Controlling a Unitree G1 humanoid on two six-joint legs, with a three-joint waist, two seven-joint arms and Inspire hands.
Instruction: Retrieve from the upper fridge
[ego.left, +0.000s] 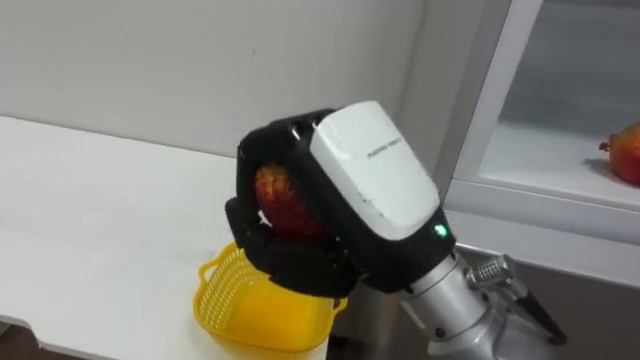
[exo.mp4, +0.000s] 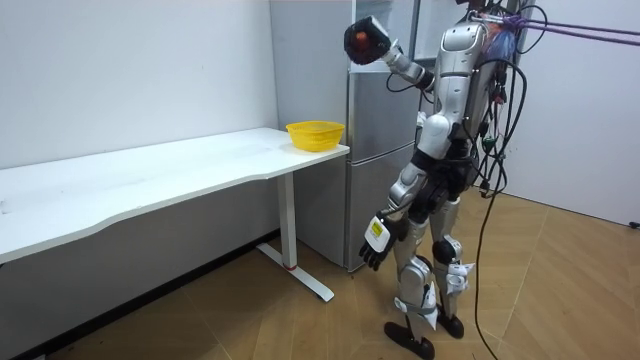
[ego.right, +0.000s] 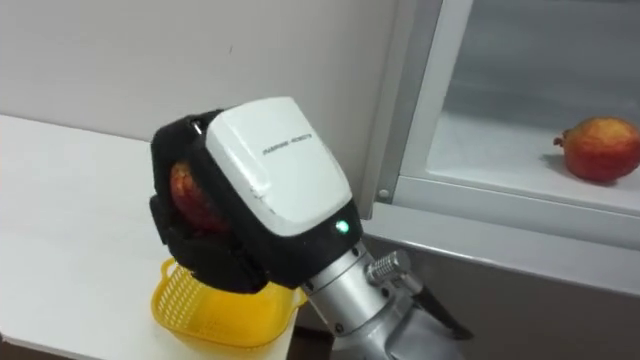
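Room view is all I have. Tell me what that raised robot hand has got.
Observer: A red-and-yellow pomegranate. The right robot hand has its fingers curled round it.
Operator: Check the fridge shelf for me.
Observer: A second pomegranate lies on the white shelf, near the right edge of the right eye view.
Operator: Say where the basket sits from the head camera.
Observer: The yellow basket shows just below the hand there, at the edge of the white table.
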